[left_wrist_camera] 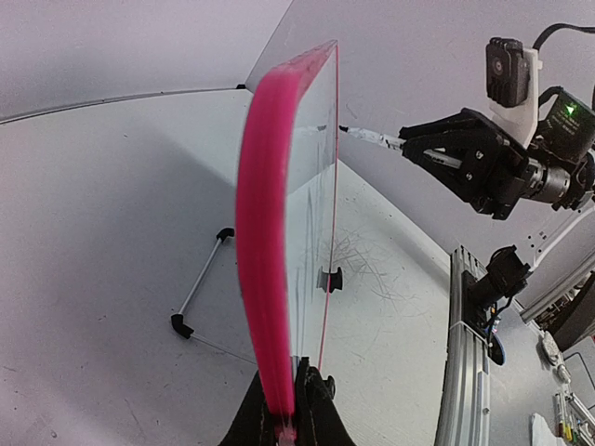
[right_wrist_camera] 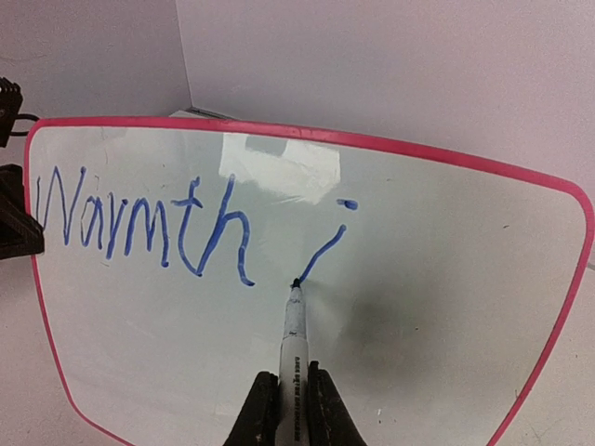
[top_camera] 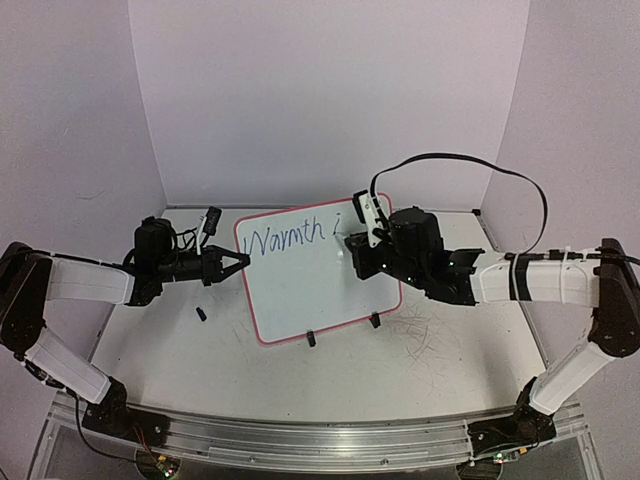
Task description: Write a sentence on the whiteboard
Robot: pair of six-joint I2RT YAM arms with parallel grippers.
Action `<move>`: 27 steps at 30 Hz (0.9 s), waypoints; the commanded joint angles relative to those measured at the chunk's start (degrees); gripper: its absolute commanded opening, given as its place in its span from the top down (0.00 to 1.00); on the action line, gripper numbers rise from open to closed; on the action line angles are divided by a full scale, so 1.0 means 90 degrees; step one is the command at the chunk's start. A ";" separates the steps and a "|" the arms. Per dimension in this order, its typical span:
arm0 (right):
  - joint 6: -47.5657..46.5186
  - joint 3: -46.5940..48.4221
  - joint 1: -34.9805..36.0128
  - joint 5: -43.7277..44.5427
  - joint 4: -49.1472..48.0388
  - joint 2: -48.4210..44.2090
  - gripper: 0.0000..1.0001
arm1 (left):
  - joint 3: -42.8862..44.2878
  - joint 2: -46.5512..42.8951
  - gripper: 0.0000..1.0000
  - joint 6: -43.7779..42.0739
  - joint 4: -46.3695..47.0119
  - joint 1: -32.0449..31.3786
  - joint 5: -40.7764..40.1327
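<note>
Right hand (right_wrist_camera: 289, 398) pinches the marker (right_wrist_camera: 294, 330), mid-"i" in the sentence (right_wrist_camera: 149, 223); left hand (left_wrist_camera: 290, 404) clamps the whiteboard (right_wrist_camera: 446, 297); next, hop right, another letter.

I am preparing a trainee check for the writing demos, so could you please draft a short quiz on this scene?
1. True or false: the left gripper is clamped on the edge of the whiteboard.
2. What does the right gripper hold? A) a marker B) an eraser C) a cloth
3. Fill in: the first word of the sentence reads ____.

Key:
1. True. Its fingers pinch the pink frame.
2. A. The tip touches the board below a dotted "i".
3. Warmth
</note>
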State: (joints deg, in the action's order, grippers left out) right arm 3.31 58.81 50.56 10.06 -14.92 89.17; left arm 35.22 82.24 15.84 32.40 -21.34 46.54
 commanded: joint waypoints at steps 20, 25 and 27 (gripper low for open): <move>-0.0174 0.0428 -0.0288 0.0295 -0.0237 0.0005 1.00 | 0.0098 -0.0067 1.00 -0.0509 -0.0077 -0.0021 -0.0394; -0.0144 0.0423 -0.0312 0.0326 -0.0285 0.0124 1.00 | 0.0064 -0.0101 1.00 -0.0509 -0.0076 -0.0021 -0.0399; -0.0114 0.0417 -0.0311 0.0375 -0.0286 0.0174 1.00 | 0.0056 -0.0105 1.00 -0.0509 -0.0080 -0.0021 -0.0399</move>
State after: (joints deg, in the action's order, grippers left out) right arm 2.39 60.42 47.98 11.69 -15.72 89.53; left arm 35.22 82.13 15.64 32.34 -21.39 46.41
